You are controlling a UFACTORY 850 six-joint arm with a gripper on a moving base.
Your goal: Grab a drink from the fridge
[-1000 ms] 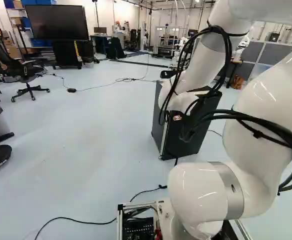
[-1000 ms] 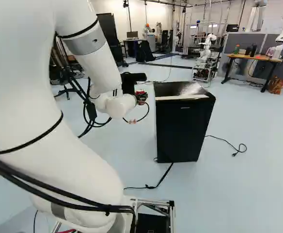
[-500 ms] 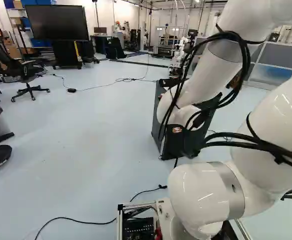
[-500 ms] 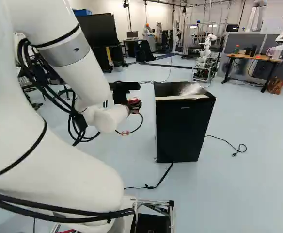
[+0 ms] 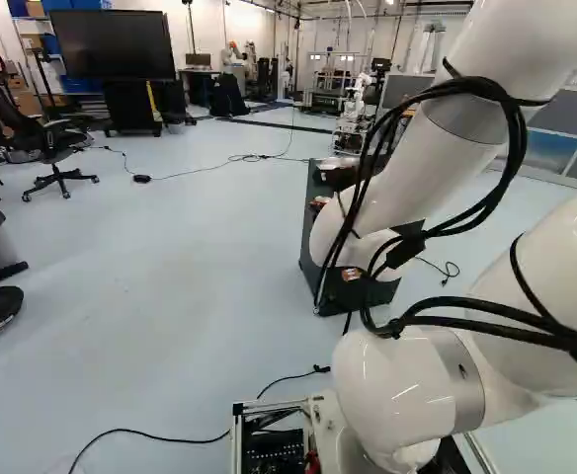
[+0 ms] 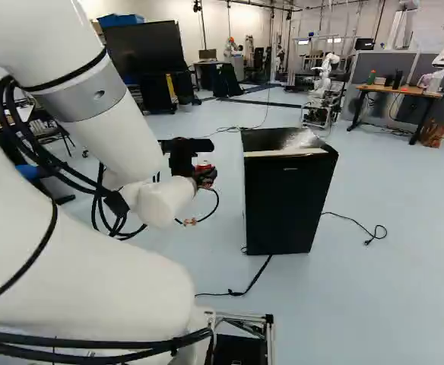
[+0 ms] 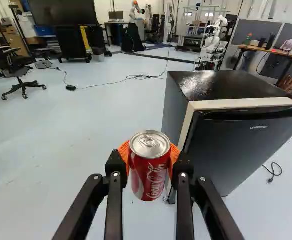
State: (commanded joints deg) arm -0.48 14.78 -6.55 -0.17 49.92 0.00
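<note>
In the right base view my gripper [image 6: 204, 175] is at the end of the arm, left of the black fridge [image 6: 287, 201], with a bit of red showing at it. The wrist view has my gripper [image 7: 150, 167] shut on a red drink can [image 7: 148, 167], an orange pad pressed to each side. The can stands upright, its silver top uncovered. Beyond it stands the fridge [image 7: 246, 145], its door closed. In the left base view the arm hides much of the fridge.
A black cable [image 6: 237, 292] lies on the floor before the fridge, another [image 6: 370, 232] beside it. An office chair [image 5: 51, 148] and a large screen [image 5: 111, 44] are at the left base view's left. Another robot [image 6: 327, 72] stands far behind.
The arm has swung left and lower, carrying the can with it, so the gripper stands farther from the fridge in the right base view. The base has not moved.
</note>
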